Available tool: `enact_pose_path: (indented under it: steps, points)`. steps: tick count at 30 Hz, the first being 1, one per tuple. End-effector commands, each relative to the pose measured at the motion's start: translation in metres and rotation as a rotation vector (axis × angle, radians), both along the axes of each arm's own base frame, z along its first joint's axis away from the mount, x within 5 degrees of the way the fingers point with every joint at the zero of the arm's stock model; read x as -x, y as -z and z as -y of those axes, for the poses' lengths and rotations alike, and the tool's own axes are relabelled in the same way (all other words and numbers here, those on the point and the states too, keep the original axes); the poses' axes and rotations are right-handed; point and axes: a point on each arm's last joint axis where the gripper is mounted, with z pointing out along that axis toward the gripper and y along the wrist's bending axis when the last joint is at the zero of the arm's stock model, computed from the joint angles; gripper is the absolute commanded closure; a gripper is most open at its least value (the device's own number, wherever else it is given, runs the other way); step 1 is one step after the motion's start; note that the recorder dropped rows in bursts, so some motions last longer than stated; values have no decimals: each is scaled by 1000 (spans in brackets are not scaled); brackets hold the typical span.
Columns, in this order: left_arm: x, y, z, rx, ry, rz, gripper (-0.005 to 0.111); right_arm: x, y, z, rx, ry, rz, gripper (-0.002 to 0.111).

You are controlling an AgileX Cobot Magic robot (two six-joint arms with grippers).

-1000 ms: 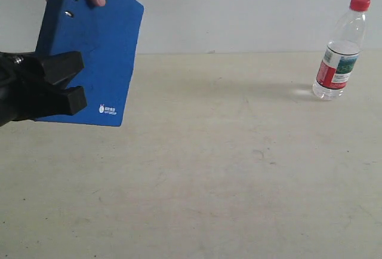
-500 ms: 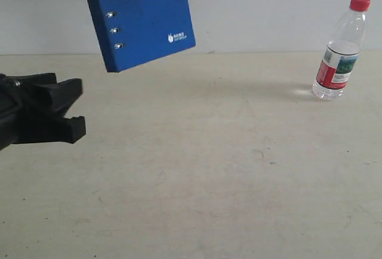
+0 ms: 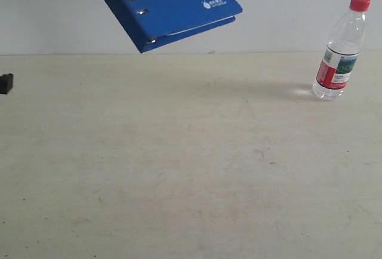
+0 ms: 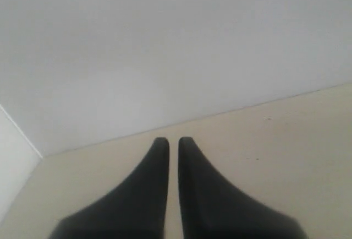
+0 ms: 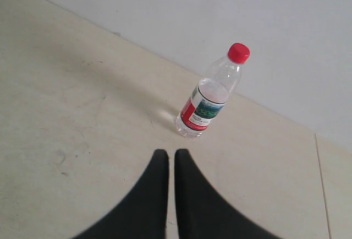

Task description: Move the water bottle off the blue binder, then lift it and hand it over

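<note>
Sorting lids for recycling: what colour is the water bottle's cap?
Red; the cap of the water bottle shows best in the right wrist view.

Left hand (image 4: 173,140): two matte black fingers (image 4: 157,184), smooth-surfaced. Each is wide at the base, with the outer edge curving in to a narrow blunt tip. Right hand (image 5: 167,152): same black pair, same tapered profile. From the room, only a small square-edged black corner of the left hand shows, at the left edge of the tabletop (image 3: 191,181).
</note>
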Motion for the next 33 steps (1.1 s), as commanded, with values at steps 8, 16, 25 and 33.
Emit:
enact_pose_path:
  steps: [8, 16, 25, 33]
  points:
    - [73, -73, -12, 193, 109, -102, 102, 0, 1, 1, 7, 8, -1, 108]
    - [143, -47, -1, 506, 32, 205, 102, 1, 1, -1, -212, 83, -41, 108]
    - [161, 23, 2, 341, 23, 67, 102, 119, -45, 32, -566, -53, 303, 108]
    - [162, 39, 3, 298, 26, -22, 102, 161, 0, 52, -504, 34, 106, 108]
